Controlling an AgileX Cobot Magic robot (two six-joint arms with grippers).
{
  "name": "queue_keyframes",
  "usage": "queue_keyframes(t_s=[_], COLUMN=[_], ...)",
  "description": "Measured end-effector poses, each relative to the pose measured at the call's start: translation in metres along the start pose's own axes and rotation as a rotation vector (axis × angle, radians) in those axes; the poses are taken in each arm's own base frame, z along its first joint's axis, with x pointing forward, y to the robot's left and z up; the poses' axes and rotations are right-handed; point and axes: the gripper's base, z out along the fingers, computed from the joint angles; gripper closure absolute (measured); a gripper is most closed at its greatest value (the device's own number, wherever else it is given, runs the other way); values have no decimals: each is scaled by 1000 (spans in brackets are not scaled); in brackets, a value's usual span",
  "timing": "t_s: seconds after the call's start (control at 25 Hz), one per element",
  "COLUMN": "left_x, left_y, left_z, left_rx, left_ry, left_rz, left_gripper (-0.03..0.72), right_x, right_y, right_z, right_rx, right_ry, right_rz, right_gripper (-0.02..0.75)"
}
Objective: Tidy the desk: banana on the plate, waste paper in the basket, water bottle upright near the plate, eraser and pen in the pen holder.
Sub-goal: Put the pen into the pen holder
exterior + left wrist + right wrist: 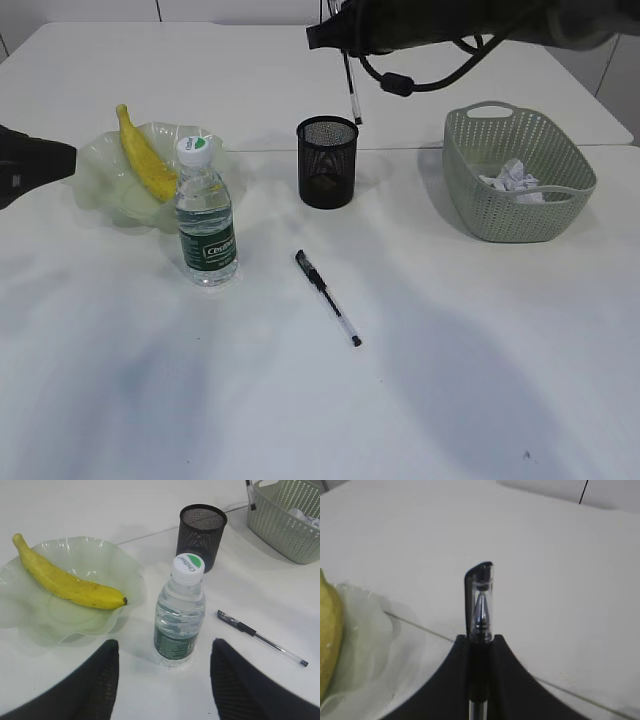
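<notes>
the right gripper (479,645) pinches a pen (352,95) above the pen holder (327,160) near the desk's back edge, risking a missed drop if misaligned; left jaws stand wide, empty.

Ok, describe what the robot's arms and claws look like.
Both claws have matte black fingers that broaden toward the base, as the left claw and right claw show in the wrist views. In the exterior view the right arm is dark and bulky, with a black cable looping beneath it. A small light marking is visible on the left claw.
</notes>
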Motion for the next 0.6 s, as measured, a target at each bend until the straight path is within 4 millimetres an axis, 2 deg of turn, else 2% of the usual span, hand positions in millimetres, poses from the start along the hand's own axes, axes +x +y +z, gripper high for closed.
queue_keyframes(t_s=[0.24,0.6], left_x=[0,0], left_y=[0,0], left_z=[0,0], left_rx=[0,0], left_ry=[0,0], left_rz=[0,0], left_gripper=[282,282], right_x=[11,35], right_y=[-1,-6], right_z=[22,47], right_rx=[26,48], right_ry=[-130,-192], right_rz=[-1,27], right_gripper=[686,686])
